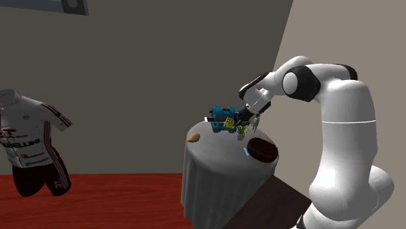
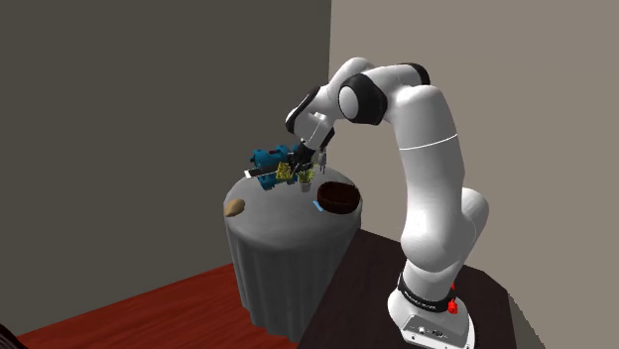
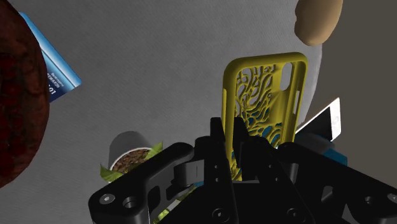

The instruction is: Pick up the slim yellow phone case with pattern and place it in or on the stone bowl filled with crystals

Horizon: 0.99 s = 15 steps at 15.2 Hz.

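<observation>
The yellow phone case with a cut-out pattern stands between my fingers, lifted above the grey table. My gripper is shut on its lower end. From the shoulder view the gripper hangs over the round table with the yellow case beside it; the second exterior view has the case just left of the gripper. The dark reddish-brown bowl sits near the table's edge toward the arm, and its rim shows beside the gripper.
A tan potato-like lump lies on the round grey table. A blue object with a white slab sits behind the case. A small potted plant is under the gripper, and a blue card lies by the bowl.
</observation>
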### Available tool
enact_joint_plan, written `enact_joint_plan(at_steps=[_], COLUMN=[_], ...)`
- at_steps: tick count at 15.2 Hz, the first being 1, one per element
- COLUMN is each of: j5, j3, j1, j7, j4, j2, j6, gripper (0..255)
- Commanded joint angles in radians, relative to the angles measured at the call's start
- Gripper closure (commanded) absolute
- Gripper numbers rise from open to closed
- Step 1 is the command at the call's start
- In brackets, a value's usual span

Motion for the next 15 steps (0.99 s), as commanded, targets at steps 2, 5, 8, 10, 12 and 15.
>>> enact_joint_plan(at_steps=[2,5,8,10,12,15], j5=[-0.027,-0.048,-0.042,-0.042,-0.045,-0.057], j3=[-0.014,-0.024,-0.04,-0.054,-0.069,-0.097], j1=[0.009,0.015,-0.011,-0.029,-0.048,-0.077], j7=[0.027,0.05,-0.012,-0.051,-0.088,-0.14], j4=[-0.005,-0.006,-0.1,-0.158,-0.211,-0.282], j2=[-0.03,-0.052,-0.124,-0.169,-0.213,-0.274], j6=[-0.02,-0.036,-0.038,-0.042,-0.049,-0.064], gripper=[255,255,255,255,255,255])
